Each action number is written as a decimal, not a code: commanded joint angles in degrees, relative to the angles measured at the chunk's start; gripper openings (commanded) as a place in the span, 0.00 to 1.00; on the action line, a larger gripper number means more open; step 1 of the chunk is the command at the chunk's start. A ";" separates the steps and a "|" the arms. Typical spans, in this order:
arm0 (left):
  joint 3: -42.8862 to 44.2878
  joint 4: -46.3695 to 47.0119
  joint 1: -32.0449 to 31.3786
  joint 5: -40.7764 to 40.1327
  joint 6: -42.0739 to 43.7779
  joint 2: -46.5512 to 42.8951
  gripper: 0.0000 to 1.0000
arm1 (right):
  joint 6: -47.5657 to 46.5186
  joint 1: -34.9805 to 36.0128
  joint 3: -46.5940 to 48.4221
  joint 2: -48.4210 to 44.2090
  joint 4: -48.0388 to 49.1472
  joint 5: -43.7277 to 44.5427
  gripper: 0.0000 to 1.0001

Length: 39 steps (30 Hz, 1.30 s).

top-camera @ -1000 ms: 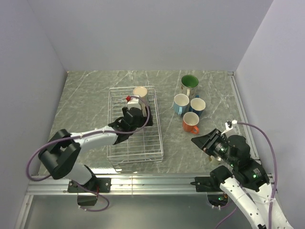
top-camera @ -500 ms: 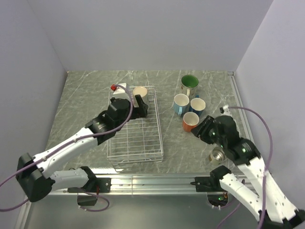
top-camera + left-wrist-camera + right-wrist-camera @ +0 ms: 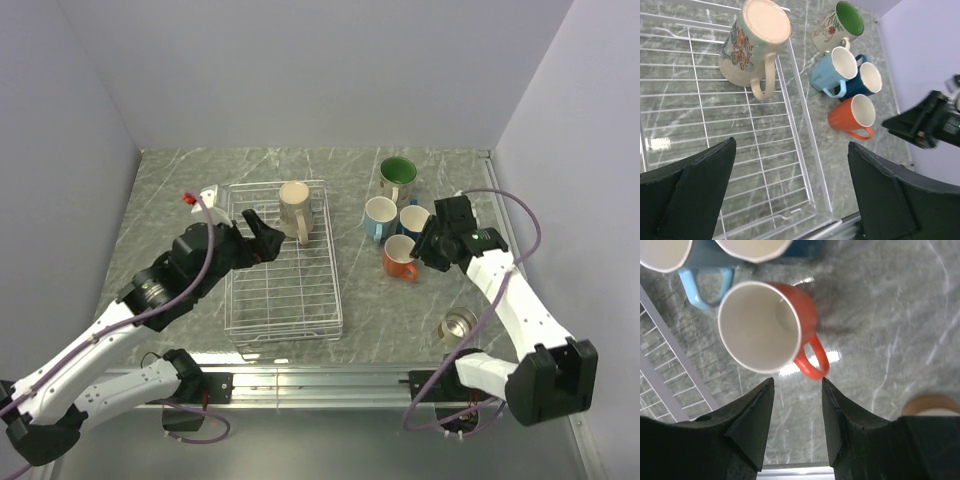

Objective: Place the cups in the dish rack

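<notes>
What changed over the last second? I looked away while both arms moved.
The left claw drew back from the beige mug toward the near left, open. The right claw swung in from the near right to the orange mug, part open by its handle. The dish rack and orange mug stayed put.

Grey-green marbled table (image 3: 180, 185). White wire rack (image 3: 335, 270) left of centre. To its right, upright cluster: green-lined mug (image 3: 396, 175) at back, light blue mug (image 3: 380, 215) touching dark blue mug (image 3: 415, 220), orange mug (image 3: 400, 256) nearest. Metallic cup (image 3: 458, 325) apart, front right.
</notes>
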 commanded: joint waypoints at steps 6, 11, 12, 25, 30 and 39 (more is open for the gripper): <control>0.75 -7.42 -0.05 0.65 -4.28 -4.71 0.99 | -4.63 -0.30 5.19 7.11 6.24 2.17 0.50; 1.37 -9.01 -0.05 0.65 -4.99 -5.50 0.99 | -6.30 -0.30 3.89 9.75 7.46 3.58 0.50; 1.37 -8.92 -0.05 0.83 -4.90 -5.51 0.99 | -6.39 -0.39 3.62 10.28 7.90 3.50 0.50; 3.65 -8.93 -0.05 4.34 -4.99 -2.34 0.99 | -5.25 -0.22 -0.43 13.80 13.00 1.03 0.30; 3.30 -7.08 0.03 6.97 -4.90 -1.99 0.99 | -5.25 -0.30 -1.92 13.89 14.14 -0.19 0.08; 3.12 -4.53 -0.05 12.78 -4.55 -3.31 0.99 | -3.76 -0.22 1.50 5.47 9.58 -3.80 0.00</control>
